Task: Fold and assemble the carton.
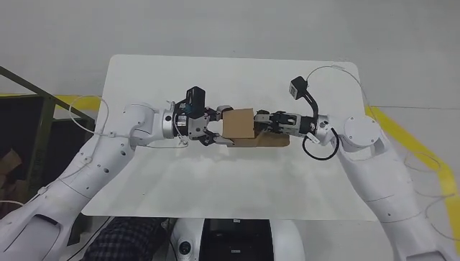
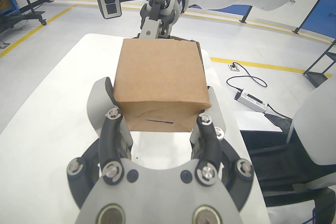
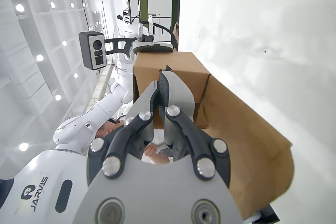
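White table (image 1: 215, 81), boxy brown cardboard carton (image 1: 238, 124)

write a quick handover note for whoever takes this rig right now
Left tool: shut on the carton, fingers on both sides of its closed end.
Right tool: shut, apparently pushing at the small flap at the carton's open end.
Carton: middle of the table, between the two tools.
Done: body squared up, end at the left tool closed.
Left: the long flap lies out flat towards the right arm; fold it in and close that end.
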Controlling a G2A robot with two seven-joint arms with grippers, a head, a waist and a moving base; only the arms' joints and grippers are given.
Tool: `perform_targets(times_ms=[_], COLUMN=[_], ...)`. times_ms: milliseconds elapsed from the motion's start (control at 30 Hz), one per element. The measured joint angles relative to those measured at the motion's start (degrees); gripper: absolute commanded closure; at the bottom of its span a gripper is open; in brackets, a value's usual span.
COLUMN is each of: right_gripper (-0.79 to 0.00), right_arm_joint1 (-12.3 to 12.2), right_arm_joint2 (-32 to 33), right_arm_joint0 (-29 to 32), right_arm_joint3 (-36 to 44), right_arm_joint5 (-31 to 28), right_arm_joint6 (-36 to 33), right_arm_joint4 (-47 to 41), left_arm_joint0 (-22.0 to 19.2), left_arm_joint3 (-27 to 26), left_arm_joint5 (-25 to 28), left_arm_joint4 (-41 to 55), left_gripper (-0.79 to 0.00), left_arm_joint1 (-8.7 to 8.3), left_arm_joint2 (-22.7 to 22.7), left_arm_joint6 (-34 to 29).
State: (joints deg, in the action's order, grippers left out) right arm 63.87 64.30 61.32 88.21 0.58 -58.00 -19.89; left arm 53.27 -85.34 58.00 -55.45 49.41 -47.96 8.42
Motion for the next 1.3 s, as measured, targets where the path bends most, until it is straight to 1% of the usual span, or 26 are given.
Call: perform_targets(times_ms=[133,233,467,600,700,833,967,1133,1300], right_gripper=[0.000,0.000,0.000,0.000,0.000,0.000,0.000,0.000,0.000], right_arm_joint1=[0.17,0.00,-1.52,-2.36,-2.73,-2.74,-2.17,-1.07,-0.43], right_arm_joint2=[-0.28,1.03,8.96,13.62,15.37,13.94,10.41,5.81,4.03], right_arm_joint0=[-0.54,-0.61,2.47,4.59,5.78,6.36,5.89,4.18,3.47], right_arm_joint3=[-0.63,-0.74,0.21,-0.86,-2.25,-4.23,-6.36,-8.46,-8.91], right_arm_joint5=[-0.62,-1.12,-0.23,1.35,2.75,5.05,5.56,2.75,-0.74], right_arm_joint6=[0.77,1.23,2.85,3.36,3.63,2.29,1.08,-0.17,-0.94], right_arm_joint4=[-0.69,-1.40,-1.78,-2.40,-2.54,-2.25,-3.39,-6.55,-9.61], left_arm_joint0=[0.15,0.19,0.74,1.29,1.58,1.80,1.79,1.63,1.21], left_arm_joint3=[0.16,0.43,0.44,0.29,0.15,0.06,0.02,-0.05,0.27], left_arm_joint5=[0.00,0.00,0.00,0.00,0.00,0.00,0.00,0.00,0.00], left_arm_joint4=[-0.13,-0.14,-0.26,-0.54,-0.83,-0.99,-1.12,-1.37,-1.93], left_gripper=[-0.308,-0.311,-0.308,-0.308,-0.305,-0.308,-0.308,-0.305,-0.302], left_arm_joint1=[0.02,0.00,-0.34,-0.60,-0.74,-0.84,-0.83,-0.73,-0.54], left_arm_joint2=[-0.21,-0.44,-1.49,-2.30,-2.72,-3.14,-3.34,-3.13,-2.64], left_arm_joint6=[0.05,0.06,0.85,1.82,2.38,3.26,4.00,4.26,3.32])
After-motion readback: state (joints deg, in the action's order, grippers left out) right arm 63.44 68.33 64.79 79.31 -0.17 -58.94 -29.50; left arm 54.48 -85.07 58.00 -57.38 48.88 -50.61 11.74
